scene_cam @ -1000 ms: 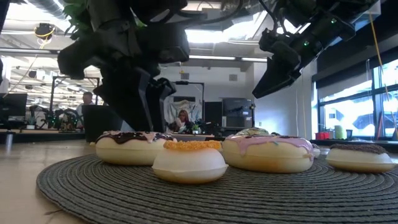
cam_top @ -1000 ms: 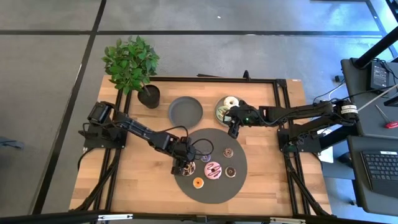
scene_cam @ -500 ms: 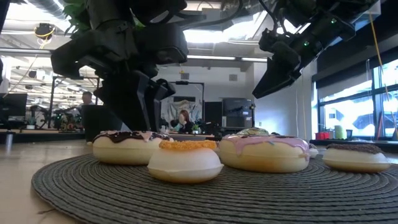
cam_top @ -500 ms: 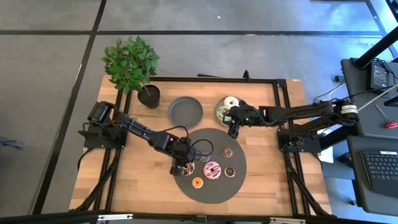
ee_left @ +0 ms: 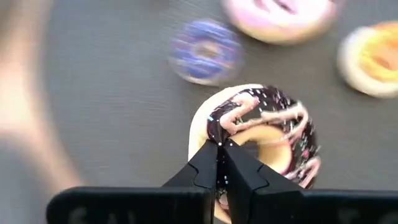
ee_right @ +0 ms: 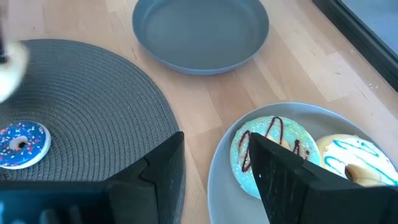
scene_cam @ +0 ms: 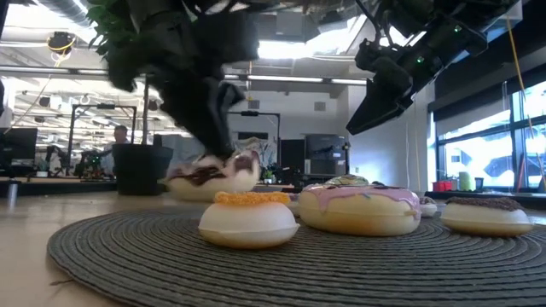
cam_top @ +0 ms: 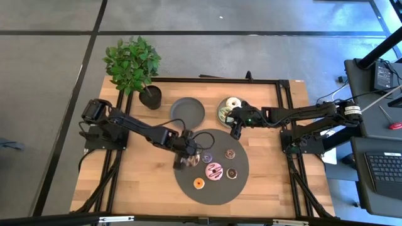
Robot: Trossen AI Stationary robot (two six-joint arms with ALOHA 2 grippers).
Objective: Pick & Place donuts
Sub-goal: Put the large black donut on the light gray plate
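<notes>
My left gripper (cam_top: 184, 161) is shut on a chocolate-iced donut with pink drizzle (ee_left: 264, 134), just above the left part of the dark round mat (cam_top: 217, 191). The lifted donut also shows in the low view (scene_cam: 213, 175). On the mat lie a purple donut (cam_top: 206, 158), a pink one (cam_top: 215, 171), an orange one (cam_top: 199, 184) and two small brown ones (cam_top: 230, 153) (cam_top: 232, 173). My right gripper (cam_top: 235, 129) is open and empty over the mat's far edge, beside a grey plate (cam_top: 221, 115) holding a green-iced donut (ee_right: 270, 149) and a white one (ee_right: 357, 162). My left gripper pinches the chocolate donut at one side of its ring (ee_left: 214, 127) between its two fingers. The fingers come from above, pointing down. The fingertips hide the exact spot. The donut hangs tilted below the fingers, clear of the mat (scene_cam: 213, 175).
An empty grey plate (cam_top: 186, 111) stands at the far middle of the table. A potted plant (cam_top: 135, 69) stands at the far left. Bare wood lies left of the mat and at the near right corner.
My left gripper has risen and gone a little toward the table's far edge with the chocolate donut. The donut has come off the mat and now hangs tilted. The other donuts and my right arm have kept still.
</notes>
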